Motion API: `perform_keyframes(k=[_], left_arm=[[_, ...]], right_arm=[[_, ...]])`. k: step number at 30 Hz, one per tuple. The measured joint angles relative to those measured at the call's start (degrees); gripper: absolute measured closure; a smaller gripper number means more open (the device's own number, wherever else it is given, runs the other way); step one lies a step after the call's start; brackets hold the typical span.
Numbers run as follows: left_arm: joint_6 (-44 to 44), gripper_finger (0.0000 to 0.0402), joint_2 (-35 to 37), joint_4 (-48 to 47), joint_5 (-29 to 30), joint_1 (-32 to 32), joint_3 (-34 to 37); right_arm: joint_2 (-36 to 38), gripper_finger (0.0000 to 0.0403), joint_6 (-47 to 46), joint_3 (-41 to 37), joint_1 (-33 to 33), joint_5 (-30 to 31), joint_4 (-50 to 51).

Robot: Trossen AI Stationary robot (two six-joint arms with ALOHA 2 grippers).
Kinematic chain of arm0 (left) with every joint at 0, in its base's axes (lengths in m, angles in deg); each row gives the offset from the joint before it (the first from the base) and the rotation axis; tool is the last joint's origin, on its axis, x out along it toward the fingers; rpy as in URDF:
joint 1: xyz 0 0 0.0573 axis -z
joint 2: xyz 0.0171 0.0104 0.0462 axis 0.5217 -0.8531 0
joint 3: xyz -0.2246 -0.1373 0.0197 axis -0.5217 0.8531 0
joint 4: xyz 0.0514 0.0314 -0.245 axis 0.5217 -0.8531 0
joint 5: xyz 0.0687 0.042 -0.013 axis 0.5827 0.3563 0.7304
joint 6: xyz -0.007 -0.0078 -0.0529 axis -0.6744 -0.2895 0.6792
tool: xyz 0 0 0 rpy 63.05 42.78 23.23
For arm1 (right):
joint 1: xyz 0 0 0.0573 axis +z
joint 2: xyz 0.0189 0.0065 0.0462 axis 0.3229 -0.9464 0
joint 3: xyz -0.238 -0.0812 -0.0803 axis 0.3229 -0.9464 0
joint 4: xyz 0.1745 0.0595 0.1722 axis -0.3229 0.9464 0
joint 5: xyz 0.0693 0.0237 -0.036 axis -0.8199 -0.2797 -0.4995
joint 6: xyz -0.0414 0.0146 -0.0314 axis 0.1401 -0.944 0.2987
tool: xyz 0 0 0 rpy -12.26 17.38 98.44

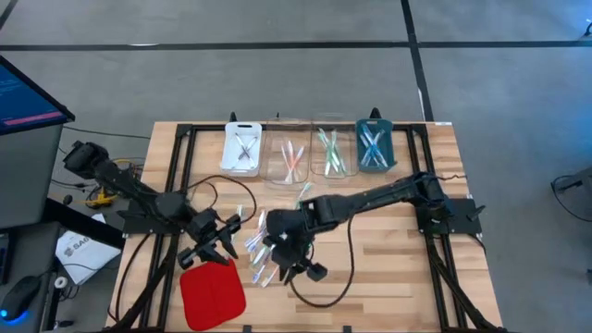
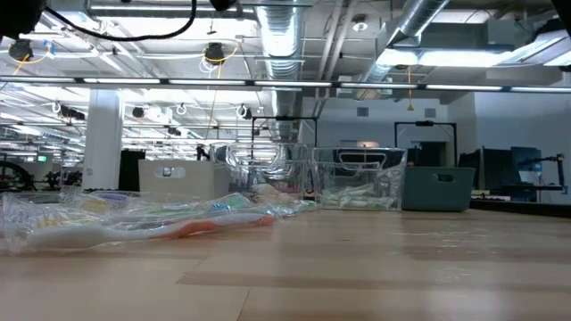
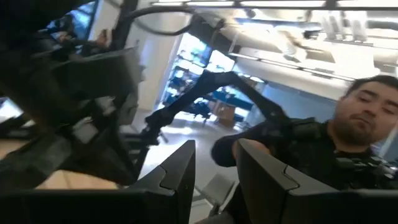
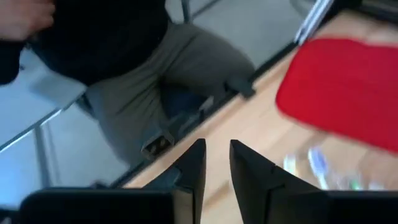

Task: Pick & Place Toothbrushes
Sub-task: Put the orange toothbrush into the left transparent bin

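Note:
The toothbrushes (image 1: 258, 242) lie in a loose heap in clear wrappers on the wooden table's middle; the low view shows the toothbrushes (image 2: 152, 221) lying flat. A few more lie in the four trays along the far edge. My left gripper (image 1: 218, 242) hangs just left of the heap, tipped up toward the room. In its wrist view my left gripper (image 3: 216, 180) is open by a narrow gap, with nothing between its fingers. My right gripper (image 1: 302, 268) hovers right of and nearer than the heap. In its wrist view my right gripper (image 4: 217, 168) is also narrowly open and empty.
A red square pad (image 1: 211, 292) lies near the table's near edge, left of my right gripper; the wrist view shows the pad (image 4: 345, 93) too. White tray (image 1: 242, 148), two clear trays (image 1: 289, 159) (image 1: 329, 153) and teal tray (image 1: 373, 145) stand in a row. A person (image 4: 143, 68) sits beyond the near edge.

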Motion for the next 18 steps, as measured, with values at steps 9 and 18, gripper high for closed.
perform_keyframes(k=[9, 18], left_arm=[[3.3, 0.0293, -11.4, -13.0, 8.3, 4.8, -8.3], [6.9, 0.0293, -21.3, -37.8, 21.6, 12.4, -23.2]], right_arm=[[-0.1, 0.0385, -5.2, -5.5, 2.6, 7.0, -11.7], [0.0, 0.0401, -13.1, -11.7, 8.3, 8.8, -14.4]])
